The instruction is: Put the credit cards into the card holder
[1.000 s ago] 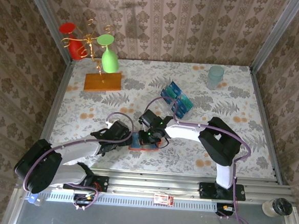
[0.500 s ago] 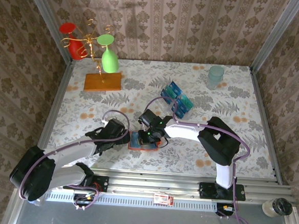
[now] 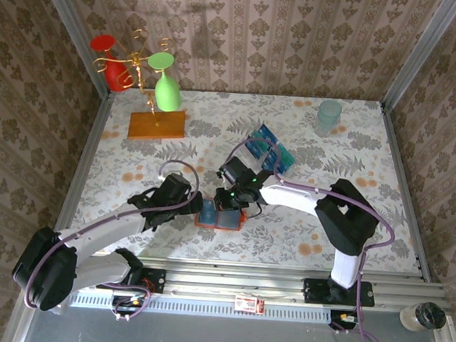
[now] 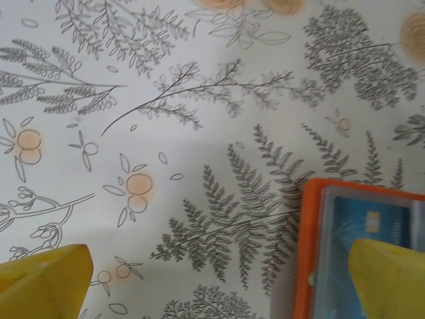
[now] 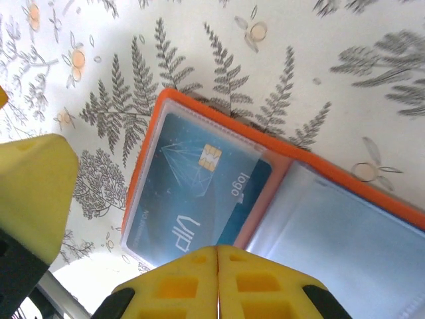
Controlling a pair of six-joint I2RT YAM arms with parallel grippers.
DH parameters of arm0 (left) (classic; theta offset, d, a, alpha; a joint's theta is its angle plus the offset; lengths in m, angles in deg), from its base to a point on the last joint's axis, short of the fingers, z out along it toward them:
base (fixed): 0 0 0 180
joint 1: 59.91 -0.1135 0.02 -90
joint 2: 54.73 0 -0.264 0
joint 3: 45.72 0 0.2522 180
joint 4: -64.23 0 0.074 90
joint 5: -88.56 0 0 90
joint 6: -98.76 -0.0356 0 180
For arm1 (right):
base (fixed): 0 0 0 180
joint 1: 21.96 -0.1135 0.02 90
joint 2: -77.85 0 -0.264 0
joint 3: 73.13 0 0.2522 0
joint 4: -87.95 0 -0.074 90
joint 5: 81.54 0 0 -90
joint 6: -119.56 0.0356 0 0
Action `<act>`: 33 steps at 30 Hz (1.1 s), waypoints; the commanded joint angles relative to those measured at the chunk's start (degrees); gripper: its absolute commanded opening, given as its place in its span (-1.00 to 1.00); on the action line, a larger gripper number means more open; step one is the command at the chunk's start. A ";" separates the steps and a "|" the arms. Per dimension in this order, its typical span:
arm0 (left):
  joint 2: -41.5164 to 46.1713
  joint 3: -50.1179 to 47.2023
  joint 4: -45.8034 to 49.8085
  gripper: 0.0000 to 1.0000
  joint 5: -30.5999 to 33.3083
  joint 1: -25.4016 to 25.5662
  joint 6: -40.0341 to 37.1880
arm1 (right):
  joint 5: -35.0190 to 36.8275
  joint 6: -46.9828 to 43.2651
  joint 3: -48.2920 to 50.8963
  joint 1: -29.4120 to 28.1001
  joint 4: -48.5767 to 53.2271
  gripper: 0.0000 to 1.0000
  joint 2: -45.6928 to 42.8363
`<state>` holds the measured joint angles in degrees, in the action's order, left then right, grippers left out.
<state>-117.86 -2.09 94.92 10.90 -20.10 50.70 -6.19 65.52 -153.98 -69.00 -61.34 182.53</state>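
Note:
The card holder [image 3: 219, 216] lies open on the floral cloth near the front, orange-red outside with clear sleeves inside. A blue credit card [image 5: 199, 183] with a chip sits inside its left sleeve. My right gripper [image 5: 218, 279] hovers just above the holder [image 5: 345, 219], jaws shut with nothing between them. In the top view it [image 3: 232, 204] hangs over the holder's back edge. My left gripper [image 4: 216, 286] is wide open at the holder's left edge [image 4: 307, 232], one yellow finger [image 4: 388, 276] over the card [image 4: 358, 222]. More blue and teal cards [image 3: 267, 148] stand further back.
The spare cards sit in a clear tray behind the right arm. A wooden slab [image 3: 156, 124] with a gold stand carrying a green glass [image 3: 168, 91] and a red glass [image 3: 113, 63] is at the back left. A clear cup [image 3: 329, 115] stands back right.
The right gripper has drawn back and up from the holder, staying shut. The left arm has shifted slightly up and left, still open. More of the holder shows.

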 commanded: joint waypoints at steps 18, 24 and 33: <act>-10.29 6.59 -5.99 1.00 -0.05 13.20 0.37 | 2.66 -0.80 7.17 4.73 1.25 -0.84 -4.88; -11.76 5.14 -7.67 1.00 -0.14 13.71 0.30 | 1.93 -0.70 7.42 5.21 0.54 -0.84 -3.02; -14.78 1.65 -11.97 1.00 -0.25 13.80 0.61 | -2.91 0.48 5.66 5.17 -2.16 -0.85 1.23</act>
<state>-131.96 0.86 84.97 10.33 -6.66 50.41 -6.35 65.54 -146.75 -64.09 -62.39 182.40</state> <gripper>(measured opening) 0.999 0.076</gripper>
